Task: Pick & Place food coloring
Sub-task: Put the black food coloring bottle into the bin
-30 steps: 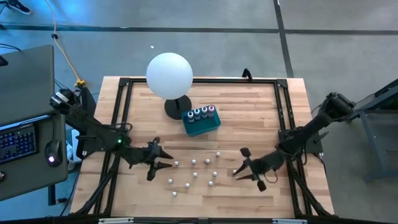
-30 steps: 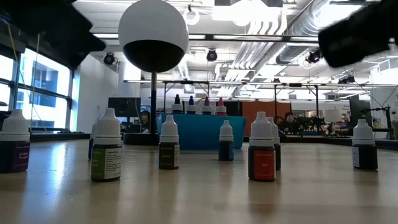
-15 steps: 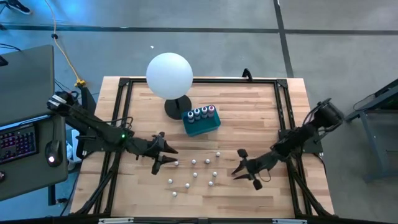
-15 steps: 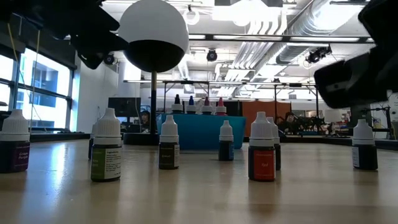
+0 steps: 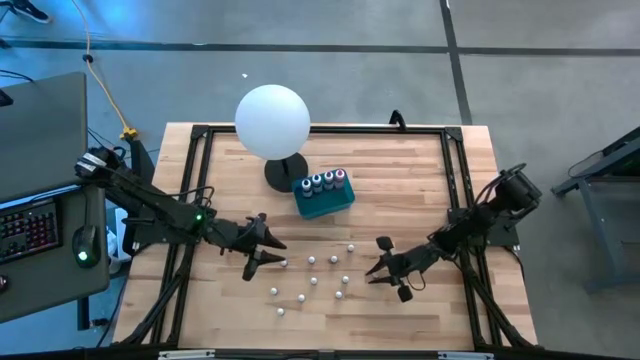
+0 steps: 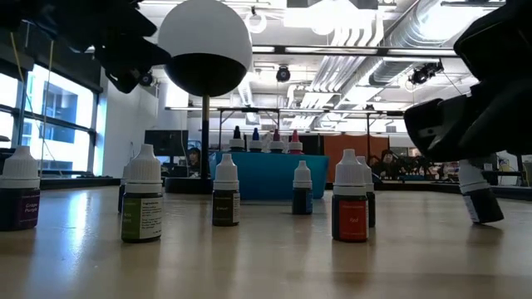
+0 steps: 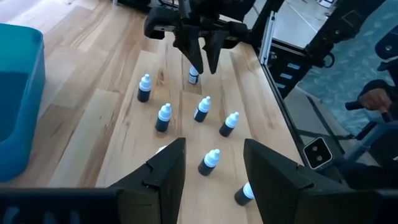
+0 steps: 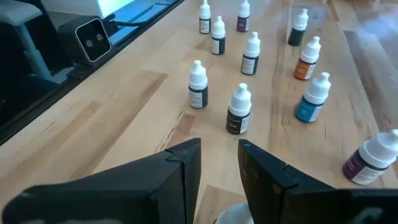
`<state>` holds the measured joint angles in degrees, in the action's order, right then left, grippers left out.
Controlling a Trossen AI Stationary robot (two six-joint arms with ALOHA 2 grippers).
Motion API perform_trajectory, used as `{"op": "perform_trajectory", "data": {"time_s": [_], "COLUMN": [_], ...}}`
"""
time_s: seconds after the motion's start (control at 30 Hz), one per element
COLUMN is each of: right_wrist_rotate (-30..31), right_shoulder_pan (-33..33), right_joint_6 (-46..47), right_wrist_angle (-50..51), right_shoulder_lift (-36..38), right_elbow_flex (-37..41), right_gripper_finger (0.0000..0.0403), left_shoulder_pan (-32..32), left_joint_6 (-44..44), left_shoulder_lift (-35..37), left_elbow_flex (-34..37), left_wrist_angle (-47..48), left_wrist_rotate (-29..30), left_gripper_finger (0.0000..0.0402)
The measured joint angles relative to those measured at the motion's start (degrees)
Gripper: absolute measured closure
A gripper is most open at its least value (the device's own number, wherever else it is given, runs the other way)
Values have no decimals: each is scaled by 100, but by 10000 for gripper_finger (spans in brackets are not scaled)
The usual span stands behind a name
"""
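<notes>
Several small food coloring bottles (image 5: 313,280) with white caps and dark or coloured bodies stand loose on the wooden table. A few more stand in the teal tray (image 5: 340,200), their tips showing in the low view (image 6: 264,139). My right gripper (image 5: 372,273) is low over the rightmost loose bottle (image 6: 480,201), which stands tilted. In the left wrist view that bottle (image 7: 194,76) sits between its fingers. My left gripper (image 5: 274,253) is open, hovering just left of the cluster, with the bottles (image 7: 211,160) ahead of its fingers. My right gripper is part open at the rightmost bottle's white cap (image 8: 231,216). It comes slanting down from the table's right side. The bottle (image 6: 480,201) leans below the fingers, its base down at table level.
A white globe lamp (image 5: 272,120) on a black base stands at the far side, just left of the tray. A black frame rail (image 5: 455,180) runs along the table's sides. Bare wood lies left of the lamp and right of the tray.
My right gripper has moved toward the table's left and dropped onto the rightmost bottle. That bottle stood upright and now leans. My left gripper moved right toward the cluster of bottles and then held still.
</notes>
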<state>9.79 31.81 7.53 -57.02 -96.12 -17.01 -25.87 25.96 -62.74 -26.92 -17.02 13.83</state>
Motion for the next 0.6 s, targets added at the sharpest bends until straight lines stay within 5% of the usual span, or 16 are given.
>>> {"op": "perform_trajectory", "data": {"time_s": [0.4,0.6], "right_wrist_rotate": [-183,-162], "right_shoulder_pan": [-18,-126], "right_joint_6": [450,601], "right_wrist_angle": [-291,-340], "right_shoulder_lift": [11,11], "right_elbow_flex": [6,6], "right_gripper_finger": [301,264], "left_shoulder_pan": [0,0], "left_joint_6": [-4,-2], "left_shoulder_lift": [0,0], "left_elbow_flex": [0,0], "left_wrist_angle": [41,42], "left_wrist_rotate": [-88,-86], "left_gripper_finger": [241,241]}}
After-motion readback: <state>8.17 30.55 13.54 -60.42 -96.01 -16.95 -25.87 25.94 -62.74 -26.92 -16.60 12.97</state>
